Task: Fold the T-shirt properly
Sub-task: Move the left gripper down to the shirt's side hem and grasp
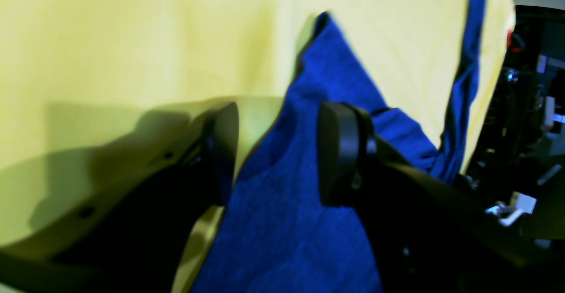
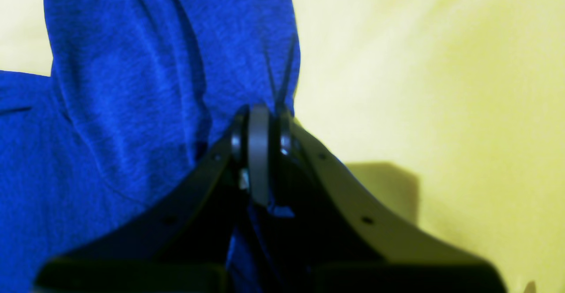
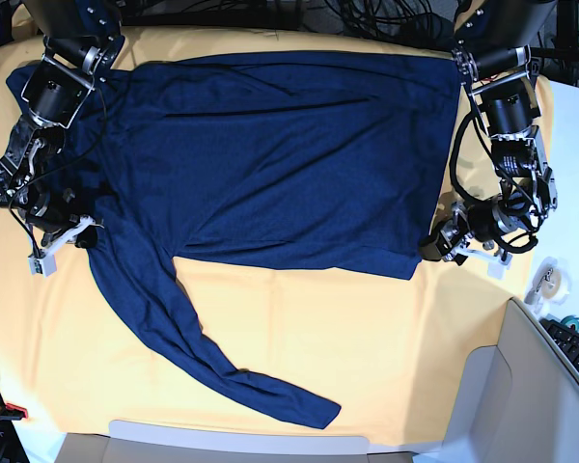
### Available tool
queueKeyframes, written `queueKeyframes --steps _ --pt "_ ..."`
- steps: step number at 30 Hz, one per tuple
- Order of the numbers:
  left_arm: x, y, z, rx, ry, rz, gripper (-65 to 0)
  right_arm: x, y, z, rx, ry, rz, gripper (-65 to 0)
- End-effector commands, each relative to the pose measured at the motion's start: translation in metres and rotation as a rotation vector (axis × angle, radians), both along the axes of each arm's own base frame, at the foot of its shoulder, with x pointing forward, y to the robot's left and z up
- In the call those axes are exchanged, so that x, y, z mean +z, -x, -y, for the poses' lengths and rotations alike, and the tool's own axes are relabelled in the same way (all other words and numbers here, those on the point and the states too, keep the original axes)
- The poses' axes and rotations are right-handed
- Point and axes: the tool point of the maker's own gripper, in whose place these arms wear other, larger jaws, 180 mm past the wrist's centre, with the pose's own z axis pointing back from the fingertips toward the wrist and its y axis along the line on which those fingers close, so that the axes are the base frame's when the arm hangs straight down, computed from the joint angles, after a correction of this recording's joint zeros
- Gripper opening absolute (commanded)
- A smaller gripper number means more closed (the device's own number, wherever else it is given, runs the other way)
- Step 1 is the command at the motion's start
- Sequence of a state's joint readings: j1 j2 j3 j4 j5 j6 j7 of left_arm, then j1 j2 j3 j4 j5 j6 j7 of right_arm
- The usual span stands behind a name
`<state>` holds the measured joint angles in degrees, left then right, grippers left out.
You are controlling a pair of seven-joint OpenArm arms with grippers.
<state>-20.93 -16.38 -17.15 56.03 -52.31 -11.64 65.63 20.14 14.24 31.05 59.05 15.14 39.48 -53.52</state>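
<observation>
The dark navy-blue long-sleeved knit T-shirt (image 3: pixel 270 154) is spread flat on the yellow-orange clothed table (image 3: pixel 386 338), one sleeve trailing toward the near edge; no print or label is seen. The right pincer (image 2: pixel 260 152) is clamped on its fabric; the left pincer (image 1: pixel 278 152) is partly open astride a shirt corner.
</observation>
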Motion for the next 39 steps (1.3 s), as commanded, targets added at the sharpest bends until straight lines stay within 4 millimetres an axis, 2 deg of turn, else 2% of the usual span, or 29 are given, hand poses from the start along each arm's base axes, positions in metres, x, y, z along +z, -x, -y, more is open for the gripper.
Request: queueKeyframes --steps 1,6,8,13,23,28,35,39 --pt "0.012 -0.010 -0.005 -0.007 -0.024 0.034 -36.4 -0.029 0.031 -0.005 0.051 0.037 -0.179 -65.0" --pt "0.009 -0.014 0.006 -0.036 -0.051 0.045 -36.4 -0.029 0.031 -0.006 0.052 0.036 -0.179 -65.0" --pt "0.007 -0.016 0.018 -0.052 -0.045 0.051 -36.4 -0.029 0.031 -0.006 0.052 0.036 -0.179 -65.0" --pt "0.015 -0.026 0.026 -0.070 -0.048 0.073 -36.4 -0.029 0.031 -0.005 0.050 0.035 -0.178 -65.0" --pt "0.015 -0.028 0.039 -0.077 -0.022 0.080 -36.9 -0.030 0.031 -0.006 0.051 0.034 -0.178 -65.0" --pt "0.022 -0.034 0.044 -0.080 -0.015 0.097 -43.6 -0.029 0.030 -0.007 0.052 0.032 -0.177 -65.0" --pt "0.031 -0.041 0.057 -0.128 -0.007 0.149 -45.0 -0.029 0.030 -0.007 0.052 0.032 -0.177 -65.0" --pt "0.031 -0.041 0.058 -0.136 -0.010 0.150 -58.1 -0.029 0.030 -0.007 0.052 0.032 -0.177 -65.0"
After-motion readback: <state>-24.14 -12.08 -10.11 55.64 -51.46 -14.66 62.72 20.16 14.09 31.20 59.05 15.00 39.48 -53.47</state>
